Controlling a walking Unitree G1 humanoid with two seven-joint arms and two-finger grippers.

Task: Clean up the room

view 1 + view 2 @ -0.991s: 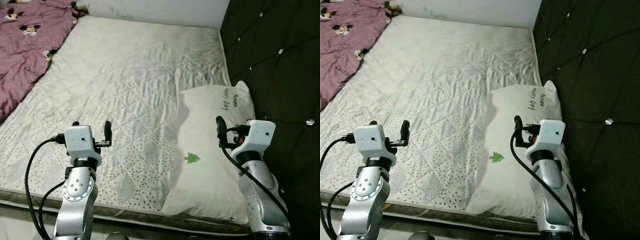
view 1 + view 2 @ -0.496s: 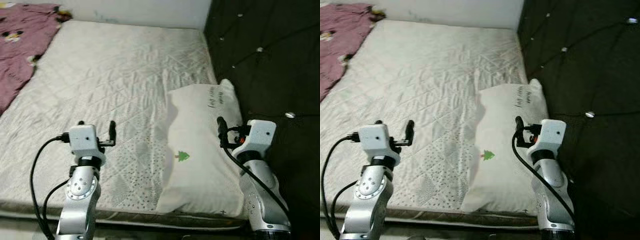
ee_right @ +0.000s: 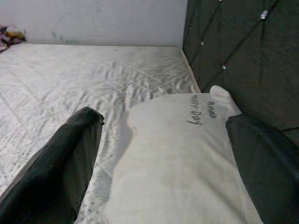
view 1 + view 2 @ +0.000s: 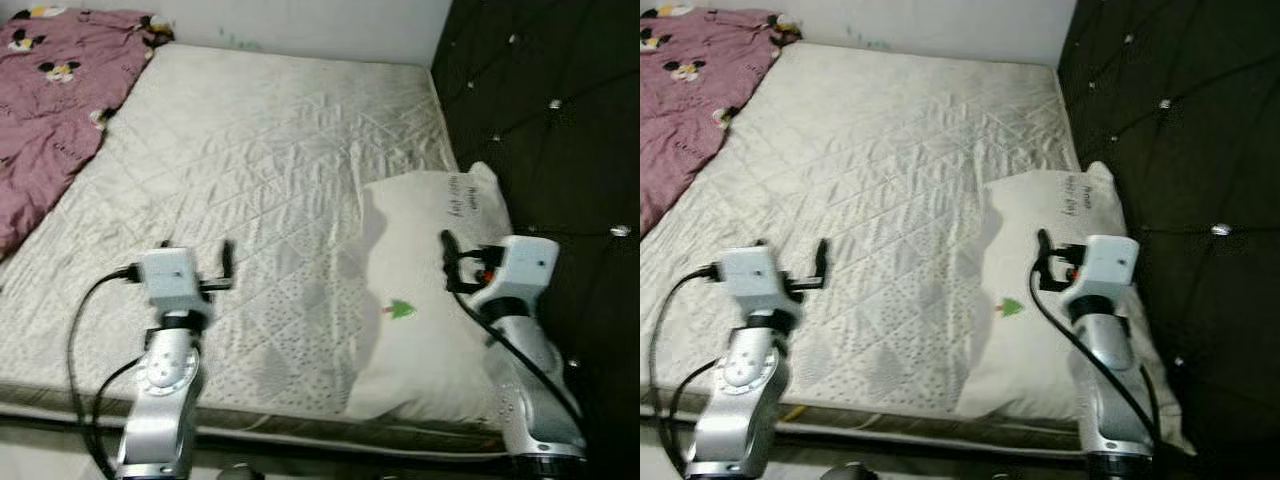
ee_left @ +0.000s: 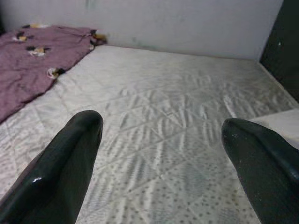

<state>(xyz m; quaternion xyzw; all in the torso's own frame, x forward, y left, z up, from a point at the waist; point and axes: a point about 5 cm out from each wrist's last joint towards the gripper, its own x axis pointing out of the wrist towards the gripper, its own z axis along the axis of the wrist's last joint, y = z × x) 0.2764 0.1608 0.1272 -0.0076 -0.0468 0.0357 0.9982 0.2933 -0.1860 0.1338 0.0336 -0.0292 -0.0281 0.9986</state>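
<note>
Arms raised, both end effectors (image 5: 159, 140) (image 3: 163, 140) spread above mattress (image 4: 270, 180).

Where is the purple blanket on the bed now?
The purple blanket lies at the far left of the mattress, opposite the white pillow beside the black headboard.

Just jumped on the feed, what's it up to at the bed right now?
The robot stands at the edge of a bed with a bare quilted mattress. Both arms are raised over it with open claws and nothing held. The right claw hovers above a white pillow lying against the dark tufted headboard. The left claw is over bare mattress. A purple blanket lies bunched on the far left of the bed.
</note>
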